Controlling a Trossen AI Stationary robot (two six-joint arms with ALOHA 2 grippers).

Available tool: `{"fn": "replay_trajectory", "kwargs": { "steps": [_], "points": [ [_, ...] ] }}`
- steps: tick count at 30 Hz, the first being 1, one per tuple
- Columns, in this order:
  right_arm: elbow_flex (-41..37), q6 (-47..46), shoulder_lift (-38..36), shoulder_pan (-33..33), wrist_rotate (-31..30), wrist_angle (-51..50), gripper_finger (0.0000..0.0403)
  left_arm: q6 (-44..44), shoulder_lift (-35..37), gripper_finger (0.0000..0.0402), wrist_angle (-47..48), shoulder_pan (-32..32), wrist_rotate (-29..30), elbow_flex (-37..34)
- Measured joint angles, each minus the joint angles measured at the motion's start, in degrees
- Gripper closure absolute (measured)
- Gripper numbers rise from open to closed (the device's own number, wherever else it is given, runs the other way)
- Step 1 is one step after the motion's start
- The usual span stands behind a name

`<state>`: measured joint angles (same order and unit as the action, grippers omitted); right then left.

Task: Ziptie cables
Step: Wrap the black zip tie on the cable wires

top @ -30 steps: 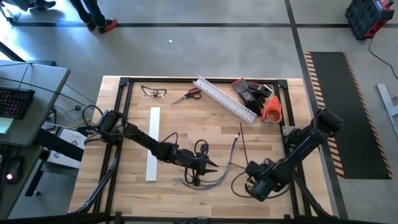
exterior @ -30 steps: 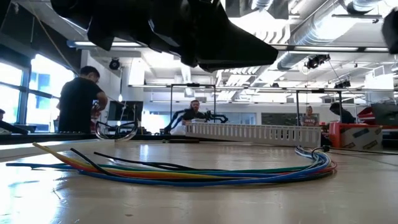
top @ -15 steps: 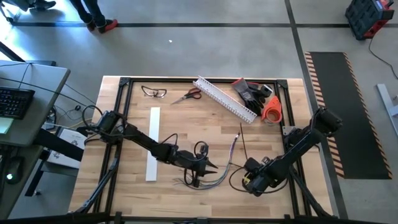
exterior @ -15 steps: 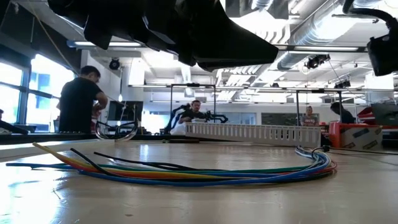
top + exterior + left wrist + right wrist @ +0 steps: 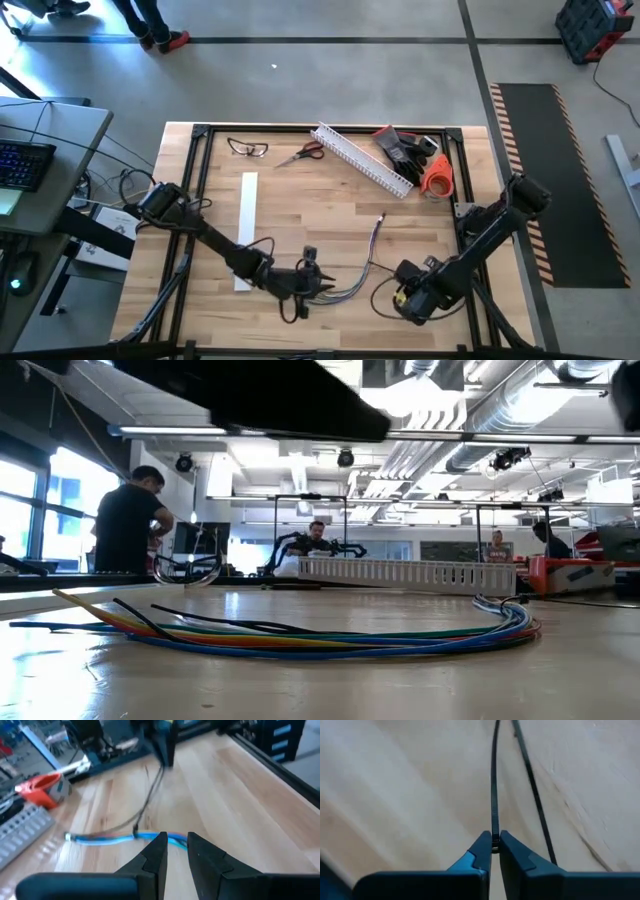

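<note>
Right wrist view shows the right gripper [image 5: 495, 845] pinched tight on the end of a ziptie [image 5: 494, 785], which runs straight out from the fingertips above the table [image 5: 395, 795]; a second ziptie [image 5: 532, 785] lies just beside it. From above, this gripper [image 5: 405, 300] sits near the front edge, right of the cables [image 5: 350, 285].

The left gripper [image 5: 175, 851] has its jaws drawn narrow, a slim gap showing, and nothing between them; it hovers just short of the cables [image 5: 117, 838], which lie in a curved bundle at the table's middle front.

To do this step well, I would lift the ziptie slowly and keep it level so the thin strip does not slip or twist in the grip. The left arm should gather and raise the bundle first, leaving room to pass the strip underneath.
</note>
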<state>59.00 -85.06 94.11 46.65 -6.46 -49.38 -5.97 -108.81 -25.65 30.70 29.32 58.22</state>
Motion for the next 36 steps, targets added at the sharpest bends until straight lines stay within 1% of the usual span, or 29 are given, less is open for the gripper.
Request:
{"fn": "replay_trajectory", "kwargs": {
  "steps": [3, 6, 10, 12, 14, 16, 18, 21, 23, 26, 28, 31, 36],
  "points": [
    [5.78, -1.41, 0.00, 2.67, -1.27, -6.89, 0.0399, 2.47, 0.89, 0.0345, 3.94, 1.46, 1.91, 0.00],
    [11.52, -3.59, 0.00, 5.90, -2.49, -13.41, 0.0400, 4.24, 0.89, 0.0345, 5.94, 2.11, 1.75, 0.00],
    [17.49, -6.52, 0.00, 10.52, -1.54, -19.68, 0.0401, 8.47, 0.89, 0.0345, 8.15, 2.14, -0.88, 0.00],
    [19.30, -8.02, 0.00, 12.52, 0.19, -21.16, 0.0401, 9.77, 0.89, 0.0345, 8.04, 2.08, -3.89, 0.00],
    [20.18, -10.03, 0.00, 13.93, 3.33, -22.25, 0.0402, 10.26, 0.75, 0.0340, 7.91, 1.59, -6.96, 0.00],
    [20.52, -10.31, 0.41, 15.02, 7.00, -22.40, 0.0402, 10.39, 0.23, 0.0327, 8.34, 1.01, -10.39, 0.00],
    [20.83, -10.36, 1.47, 16.04, 10.95, -22.21, 0.0402, 11.09, -0.22, 0.0305, 8.75, 0.09, -13.82, 0.00],
    [21.53, -10.95, 3.16, 17.13, 14.96, -22.17, 0.0402, 12.35, -0.33, 0.0260, 9.47, -1.36, -18.53, 0.00],
    [22.15, -12.22, 4.37, 17.91, 16.88, -22.12, 0.0402, 12.85, -0.33, 0.0228, 11.24, -2.01, -20.29, 0.00],
    [23.57, -13.39, 5.68, 18.93, 17.18, -21.97, 0.0402, 12.92, -0.33, 0.0191, 14.52, -2.70, -21.56, 0.00],
    [24.70, -14.10, 6.43, 19.46, 16.61, -21.92, 0.0402, 13.11, -0.54, 0.0176, 16.41, -2.87, -21.85, 0.00],
    [26.00, -15.06, 7.48, 19.92, 15.81, -21.89, 0.0403, 13.67, -1.46, 0.0166, 18.81, -2.89, -22.28, -0.02],
    [26.59, -15.45, 8.31, 19.90, 15.22, -21.60, 0.0403, 14.89, -4.37, 0.0165, 18.39, -2.59, -23.79, 0.42]
  ]
}}
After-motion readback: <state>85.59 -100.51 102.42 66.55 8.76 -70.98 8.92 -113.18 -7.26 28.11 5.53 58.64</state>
